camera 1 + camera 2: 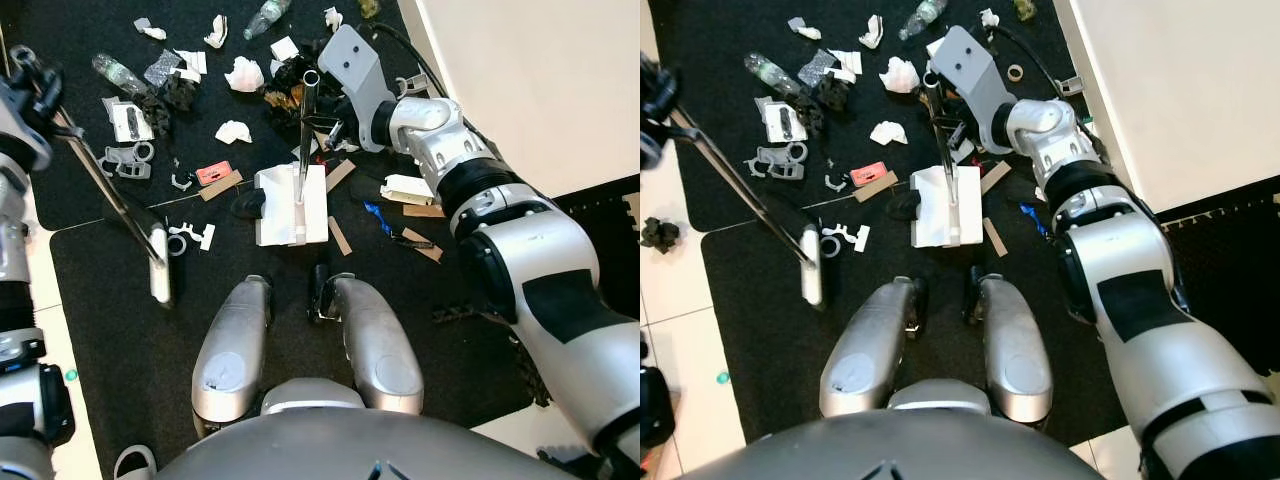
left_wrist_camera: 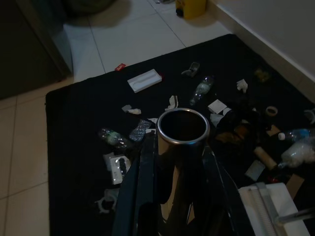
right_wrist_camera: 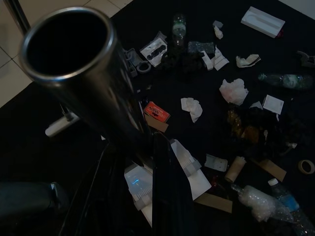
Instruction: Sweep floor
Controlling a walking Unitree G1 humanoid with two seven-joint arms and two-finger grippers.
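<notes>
Litter lies scattered over the black floor mat ahead of my knees: crumpled white tissues, a clear plastic bottle, flat cardboard strips, a small red card and grey plastic rings. My right gripper is clamped on a shiny metal tube, its fingers pressed to the sides; that tube runs down to a white dustpan standing just beyond my feet. My left gripper grips a second metal tube, fingers closed along it, and I judge this is the broom handle slanting across the mat to its pale head, which rests on the mat to the left of the dustpan.

To do this stroke well, I'd keep the dustpan flat and still with its open edge toward the mess, then draw the broom head low from the far litter toward it in short passes. Tissues are light and soft, so they should slide easily; the round bottle will likely roll aside; flat card may slip under the head on the matte, grippy mat. The slick tubes could twist in my grip.
</notes>
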